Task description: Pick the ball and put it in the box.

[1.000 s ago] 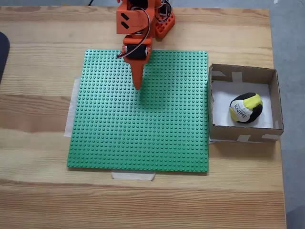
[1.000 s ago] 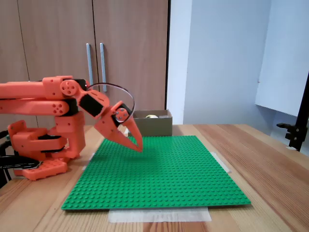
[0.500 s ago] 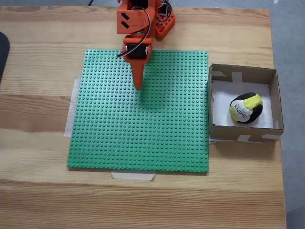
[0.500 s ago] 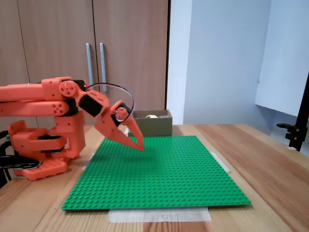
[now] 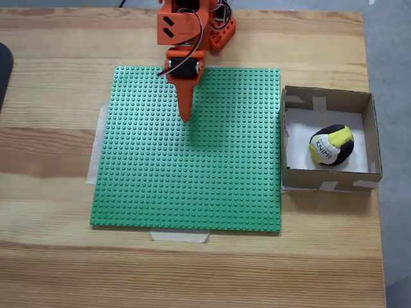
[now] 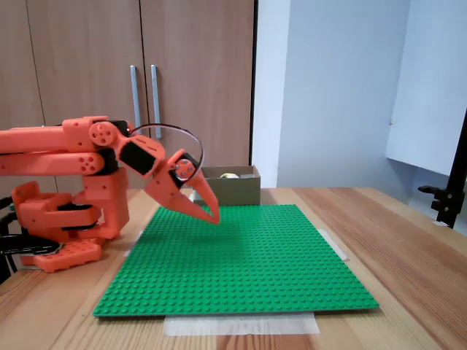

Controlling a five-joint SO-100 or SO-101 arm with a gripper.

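Note:
The yellow, black and white ball (image 5: 331,145) lies inside the brown cardboard box (image 5: 327,180) at the right of the table; in a fixed view from the side only its top (image 6: 230,176) shows over the box wall (image 6: 233,191). My orange gripper (image 5: 186,116) hangs shut and empty above the green studded baseplate (image 5: 192,173), far to the left of the box. From the side its tip (image 6: 214,219) points down, a little above the plate (image 6: 248,262).
The arm's orange base (image 5: 215,29) stands at the table's back edge. Tape strips (image 5: 180,236) hold the baseplate to the wooden table. A dark object (image 5: 3,70) sits at the far left edge. Cupboard doors (image 6: 131,87) stand behind.
The gripper has crept slightly forward over the baseplate. The ball and box have not moved.

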